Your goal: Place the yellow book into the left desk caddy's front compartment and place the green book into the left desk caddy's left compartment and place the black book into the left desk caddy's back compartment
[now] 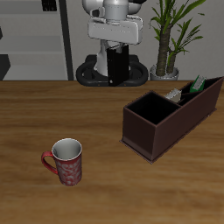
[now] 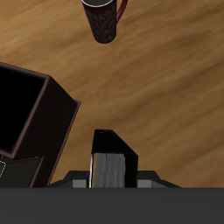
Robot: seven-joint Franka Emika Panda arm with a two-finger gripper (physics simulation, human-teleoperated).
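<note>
My gripper (image 1: 117,54) hangs high at the back of the table, shut on the black book (image 1: 118,68), which hangs upright below the fingers. In the wrist view the black book (image 2: 112,157) fills the space between the fingers, its pale page edges toward the camera. The left desk caddy (image 1: 157,129), a long dark maroon box, lies some way from the gripper, nearer the table's front edge. Its big square section (image 2: 22,105) is dark and bare. The green book (image 1: 199,85) leans in the caddy's far end. The greyish yellow book (image 1: 175,93) sits in a middle section.
A red patterned mug (image 1: 66,162) stands near the table's front edge, well away from the caddy, and the same mug (image 2: 103,19) shows in the wrist view. A potted plant (image 1: 171,35) and grey shelves stand behind the table.
</note>
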